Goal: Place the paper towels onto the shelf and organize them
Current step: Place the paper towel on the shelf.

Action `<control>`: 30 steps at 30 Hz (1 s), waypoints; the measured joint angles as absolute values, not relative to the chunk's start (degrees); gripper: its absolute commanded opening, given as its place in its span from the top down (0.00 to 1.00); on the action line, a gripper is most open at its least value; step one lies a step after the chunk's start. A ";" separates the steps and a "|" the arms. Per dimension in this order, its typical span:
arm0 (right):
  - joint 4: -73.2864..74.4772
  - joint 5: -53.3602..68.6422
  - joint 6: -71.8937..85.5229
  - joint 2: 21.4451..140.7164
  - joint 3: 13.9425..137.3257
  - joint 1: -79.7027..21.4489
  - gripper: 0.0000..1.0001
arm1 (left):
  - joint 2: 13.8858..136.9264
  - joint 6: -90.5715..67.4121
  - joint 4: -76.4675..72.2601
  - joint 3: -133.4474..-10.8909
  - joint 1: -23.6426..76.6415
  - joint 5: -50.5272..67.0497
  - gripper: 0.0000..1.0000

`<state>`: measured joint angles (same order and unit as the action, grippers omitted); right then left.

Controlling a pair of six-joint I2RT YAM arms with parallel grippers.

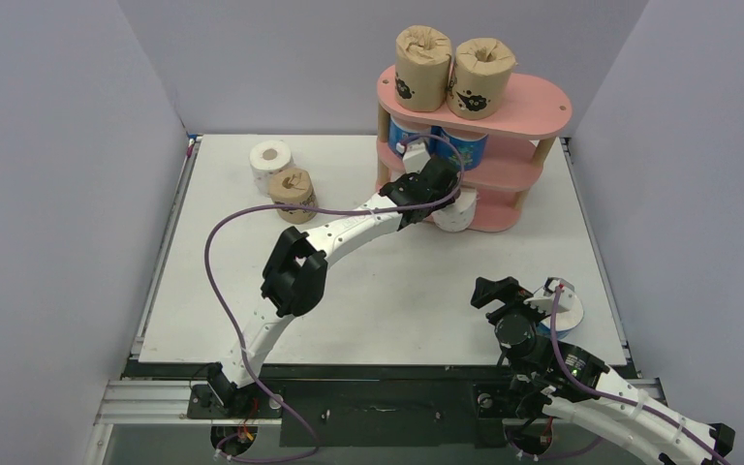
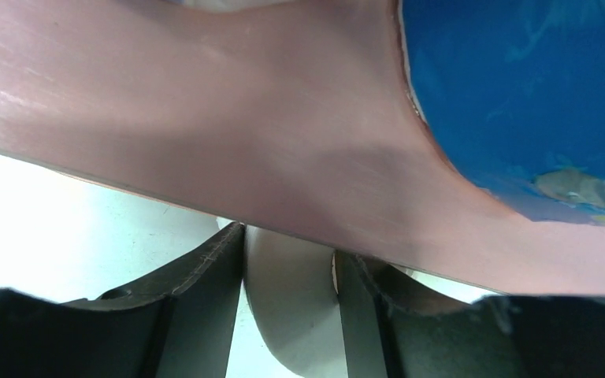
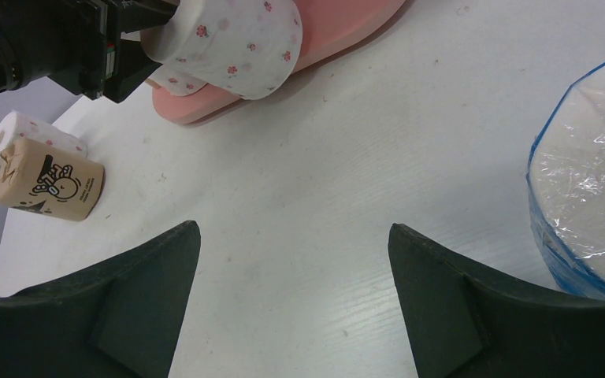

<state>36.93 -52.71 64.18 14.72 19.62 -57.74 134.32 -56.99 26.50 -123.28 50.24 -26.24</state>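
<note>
The jaws of the left arm (image 1: 349,228) are opening around a white roll with pink dots (image 3: 236,39), which is tilted at the front edge of the lowest board of the pink shelf (image 1: 533,97). On the shelf, two brown rolls (image 1: 423,66) stand on the top board and two blue rolls (image 1: 470,147) on the middle one, while one white roll (image 1: 271,160) and one brown roll (image 1: 293,194) lie together on the table (image 1: 397,291), well apart from the shelf. The jaws of the right arm (image 1: 630,402) are wide open with nothing between them, just beside a blue roll (image 3: 591,173) on the table.
</note>
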 measured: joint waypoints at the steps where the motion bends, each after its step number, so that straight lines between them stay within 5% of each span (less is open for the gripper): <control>1: 36.95 -52.71 64.18 14.72 19.62 -57.74 0.15 | 134.32 -56.84 26.50 -123.28 50.24 -26.09 0.57; 14: 36.95 -52.71 64.16 14.72 19.62 -57.74 0.15 | 134.63 -56.21 26.33 -123.92 50.30 -24.12 0.44; 30: 36.95 -52.71 64.16 14.72 19.62 -57.74 0.15 | 134.80 -54.74 25.26 -123.92 50.15 -22.24 0.41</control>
<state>36.95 -52.71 64.16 14.72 19.62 -57.74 134.80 -54.74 25.26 -123.92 50.15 -22.24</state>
